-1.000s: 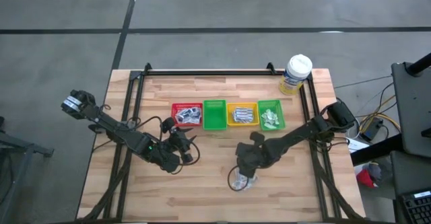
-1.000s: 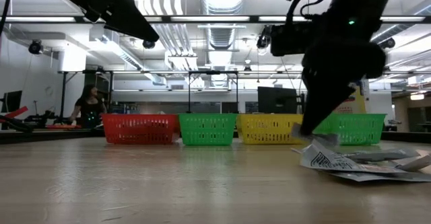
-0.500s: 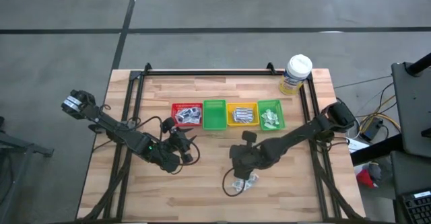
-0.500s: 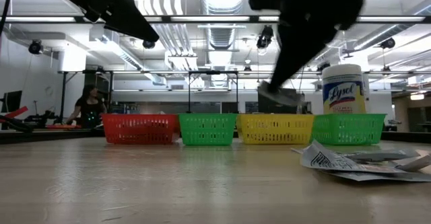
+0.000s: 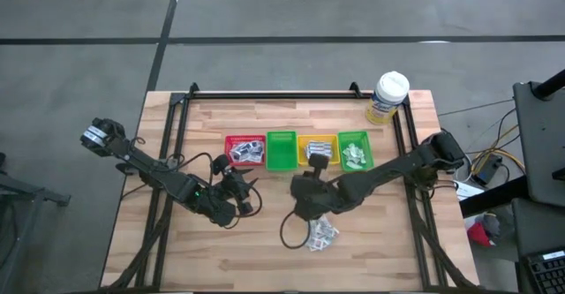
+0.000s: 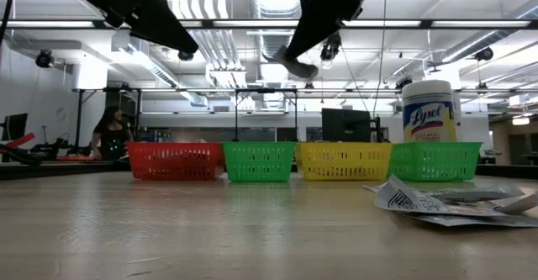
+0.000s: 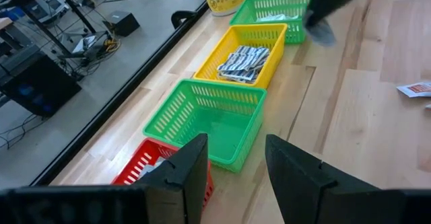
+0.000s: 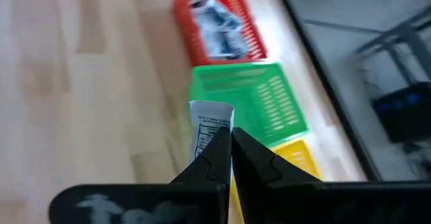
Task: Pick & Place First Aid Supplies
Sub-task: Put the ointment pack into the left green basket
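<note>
Right tool (image 8: 231,140) clenched on white packet (image 8: 210,126), above table in front of empty green bin (image 8: 249,99); packets in red bin (image 8: 219,22)

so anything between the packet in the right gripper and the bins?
Nothing visible. The right gripper is shut on a white packet, raised above the table with open wood between it and the bin row. The empty green bin lies just ahead, its top unobstructed. The left gripper waits off to the side.
</note>
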`<state>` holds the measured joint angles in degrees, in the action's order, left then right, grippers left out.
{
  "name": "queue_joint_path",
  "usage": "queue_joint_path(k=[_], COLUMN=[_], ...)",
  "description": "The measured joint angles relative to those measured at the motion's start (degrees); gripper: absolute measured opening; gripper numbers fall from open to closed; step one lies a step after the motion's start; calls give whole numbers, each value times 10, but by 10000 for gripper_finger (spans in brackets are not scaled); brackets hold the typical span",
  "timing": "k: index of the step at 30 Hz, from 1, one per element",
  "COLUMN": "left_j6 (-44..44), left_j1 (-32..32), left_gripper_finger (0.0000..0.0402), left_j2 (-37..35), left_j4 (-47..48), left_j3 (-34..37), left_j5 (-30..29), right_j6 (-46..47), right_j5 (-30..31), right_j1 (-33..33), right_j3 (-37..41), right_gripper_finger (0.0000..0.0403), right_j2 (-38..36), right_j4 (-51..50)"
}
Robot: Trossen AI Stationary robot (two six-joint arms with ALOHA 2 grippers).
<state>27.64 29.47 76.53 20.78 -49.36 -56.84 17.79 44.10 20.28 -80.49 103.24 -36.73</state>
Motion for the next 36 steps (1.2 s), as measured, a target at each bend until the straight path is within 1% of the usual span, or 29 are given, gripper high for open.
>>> queue_joint_path(k=[3,7,9,14,17,22,27,30,33,36], left_j6=[0,0,-4,-6,-6,4,19,8,5,5], left_j1=[0,0,0,0,3,13,19,19,18,18], left_gripper_finger=[151,151,151,151,151,151,151,151,151,151], left_j2=[0,0,0,0,0,-1,-17,-33,-61,-101], left_j4=[0,0,0,11,24,55,90,98,97,91], left_j3=[0,0,0,0,0,0,0,7,28,61], left_j5=[0,0,-1,-20,-36,-70,-69,-69,-63,-44], right_j6=[20,40,47,49,50,49,50,58,71,78], right_j5=[35,94,114,109,71,-24,-76,-124,-171,-190], right_j1=[-9,-32,-49,-98,-125,-170,-205,-224,-240,-250], right_j3=[0,3,4,5,5,5,5,5,10,10], right_gripper_finger=[8,8,8,8,8,8,8,8,8,8], right_j2=[0,0,0,0,0,0,0,0,0,0], right_j4=[7,57,83,123,130,136,136,141,163,175])
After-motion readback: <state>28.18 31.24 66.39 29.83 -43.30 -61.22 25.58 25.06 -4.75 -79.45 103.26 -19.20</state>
